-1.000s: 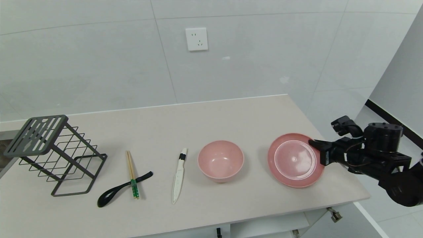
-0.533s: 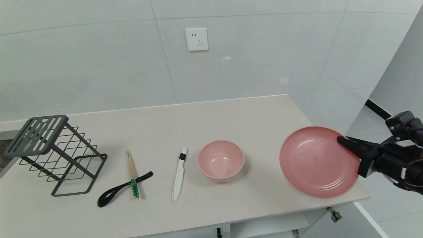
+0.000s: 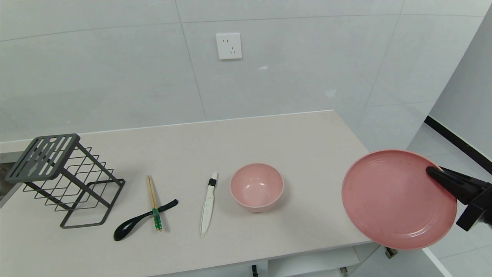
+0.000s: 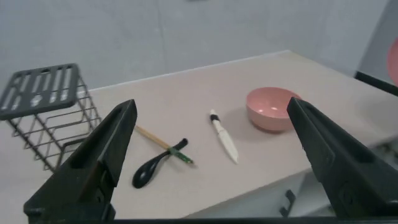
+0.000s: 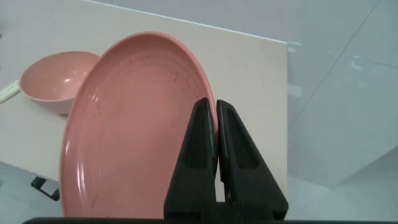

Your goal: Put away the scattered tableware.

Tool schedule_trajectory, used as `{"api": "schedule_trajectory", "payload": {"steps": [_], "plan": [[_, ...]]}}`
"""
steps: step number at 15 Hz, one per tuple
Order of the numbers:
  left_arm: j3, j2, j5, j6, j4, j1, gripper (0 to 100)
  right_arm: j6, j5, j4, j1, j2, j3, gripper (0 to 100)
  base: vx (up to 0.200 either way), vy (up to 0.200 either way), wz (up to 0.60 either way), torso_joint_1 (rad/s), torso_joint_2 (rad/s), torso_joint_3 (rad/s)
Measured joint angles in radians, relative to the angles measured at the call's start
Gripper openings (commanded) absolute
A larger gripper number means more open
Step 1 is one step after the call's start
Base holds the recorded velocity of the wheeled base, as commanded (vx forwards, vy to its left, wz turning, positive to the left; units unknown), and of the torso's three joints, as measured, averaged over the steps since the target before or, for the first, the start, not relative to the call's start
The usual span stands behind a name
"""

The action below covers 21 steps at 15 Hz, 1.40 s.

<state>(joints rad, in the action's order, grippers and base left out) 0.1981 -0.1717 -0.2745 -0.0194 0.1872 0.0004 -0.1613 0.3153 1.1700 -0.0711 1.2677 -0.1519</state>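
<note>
**Pink plate [image 3: 398, 200] held clear of the desk [image 3: 246, 138] off its near right corner.**
The right fingers [image 3: 447, 180] were clamped on the plate's right rim, and the plate hung tilted, its hollow face turned up and leftward. The wire rack [image 3: 42, 157], its likely destination, stood at the desk's left end. The coming move would therefore run leftward past the bowl [image 3: 256, 186], knife [image 3: 208, 204], chopsticks [image 3: 153, 202] and spoon [image 3: 140, 220]. The left arm appeared to be the nearer one to the rack. The right wrist view resolved the grip, with one finger on each face of the rim, where the head view gave one dark finger over the edge. The left wrist view showed the left fingers [image 4: 106, 155] wide apart, holding nothing.
</note>
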Motion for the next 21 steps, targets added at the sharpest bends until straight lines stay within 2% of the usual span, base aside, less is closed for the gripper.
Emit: {"api": "schedule_trajectory", "payload": {"steps": [1, 2, 4, 5, 6, 7, 10, 12, 16, 17, 19, 20, 21], "plan": [[0.035, -0.06, -0.047, -0.028, -0.002, -0.002, 100, -0.001, 0.0, 0.007, 0.0, -0.008, -0.002, 0, 0.0, 0.0, 0.0, 0.0, 0.0, 0.0], [0.064, -0.125, -0.091, -0.074, -0.001, -0.005, 100, -0.003, 0.001, 0.008, -0.001, -0.015, -0.014, 0, 0.0, 0.0, 0.0, 0.0, 0.0, 0.0], [0.111, -0.261, -0.201, -0.185, 0.041, -0.018, 100, -0.004, 0.002, 0.008, -0.003, -0.03, -0.023, 0, 0.0, 0.0, 0.0, 0.0, 0.0, 0.0], [0.122, -0.336, -0.264, -0.224, 0.078, -0.03, 100, -0.004, 0.007, 0.008, -0.004, -0.042, -0.025, 0, 0.0, 0.0, 0.0, 0.0, 0.0, 0.0], [0.128, -0.405, -0.318, -0.243, 0.118, -0.04, 100, -0.004, 0.016, 0.008, -0.005, -0.055, -0.027, 0, 0.0, 0.0, 0.0, 0.0, 0.0, 0.0], [0.13, -0.475, -0.358, -0.244, 0.154, -0.048, 100, -0.004, 0.02, 0.008, -0.006, -0.065, -0.027, 0, 0.0, 0.0, 0.0, 0.0, 0.0, 0.0], [0.13, -0.652, -0.392, -0.159, 0.28, -0.059, 100, -0.006, 0.021, 0.009, -0.007, -0.074, -0.016, 0, 0.0, 0.0, 0.0, 0.0, 0.0, 0.0], [0.129, -0.764, -0.396, -0.121, 0.382, -0.061, 100, -0.007, 0.02, 0.008, -0.008, -0.071, -0.001, 0, 0.0, 0.0, 0.0, 0.0, 0.0, 0.0], [0.139, -1.024, -0.397, -0.094, 0.59, -0.089, 100, -0.009, 0.02, 0.008, -0.008, -0.066, 0.017, 0, 0.0, 0.0, 0.0, 0.0, 0.0, 0.0], [0.15, -1.095, -0.391, -0.093, 0.648, -0.1, 100, -0.009, 0.02, 0.008, -0.008, -0.066, 0.018, 0, 0.0, 0.0, 0.0, 0.0, 0.0, 0.0], [0.184, -1.205, -0.319, -0.086, 0.713, -0.136, 100, -0.009, 0.02, 0.009, -0.008, -0.066, 0.016, 0, 0.0, 0.0, 0.0, 0.0, 0.0, 0.0], [0.201, -1.244, -0.277, -0.062, 0.707, -0.171, 100, -0.009, 0.02, 0.009, -0.008, -0.066, 0.016, 0, 0.0, 0.0, 0.0, 0.0, 0.0, 0.0], [0.22, -1.274, -0.243, -0.023, 0.703, -0.209, 100, -0.009, 0.02, 0.009, -0.008, -0.066, 0.016, 0, 0.0, 0.0, 0.0, 0.0, 0.0, 0.0]]}}
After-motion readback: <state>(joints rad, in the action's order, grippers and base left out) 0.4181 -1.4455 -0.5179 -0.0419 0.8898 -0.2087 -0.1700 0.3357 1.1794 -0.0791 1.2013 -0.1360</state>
